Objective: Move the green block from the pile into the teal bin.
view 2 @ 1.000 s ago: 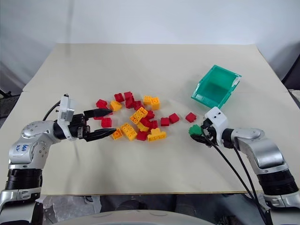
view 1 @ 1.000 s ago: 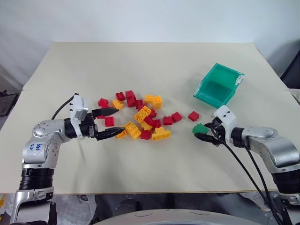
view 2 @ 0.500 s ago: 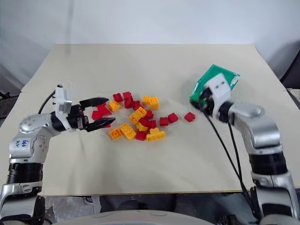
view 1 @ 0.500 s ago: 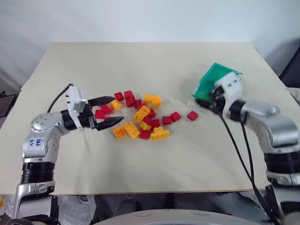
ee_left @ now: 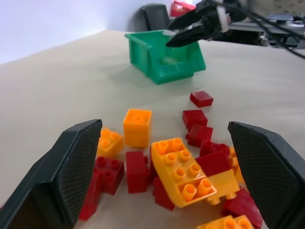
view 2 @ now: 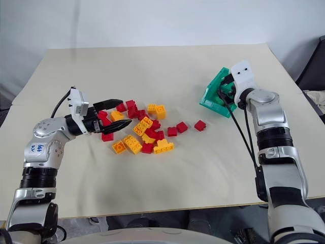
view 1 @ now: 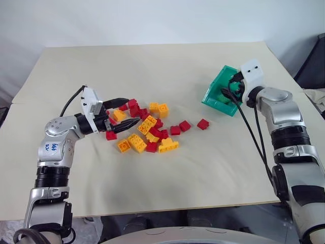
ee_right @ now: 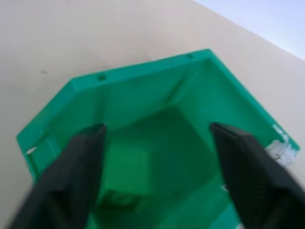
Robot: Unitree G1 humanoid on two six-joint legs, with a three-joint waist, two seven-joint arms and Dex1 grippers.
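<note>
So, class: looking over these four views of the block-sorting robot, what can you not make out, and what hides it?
- Green block: a blurred shape in the teal bin in the right wrist view; whether it rests on the floor is unclear.
- Bin interior, head views: hidden by the right gripper and the near wall.
- Pile: the bricks by the left gripper are partly covered by its fingers.

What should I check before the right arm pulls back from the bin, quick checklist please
1. Right end effector open: ok, fingers spread apart.
2. Green block inside the teal bin: ok, a green brick shape lies on the bin floor.
3. Block clear of the right fingers: cannot tell.
4. Bin standing flat on the table: ok, it looks upright.
5. Left end effector open, holding nothing, over the pile: ok.
</note>
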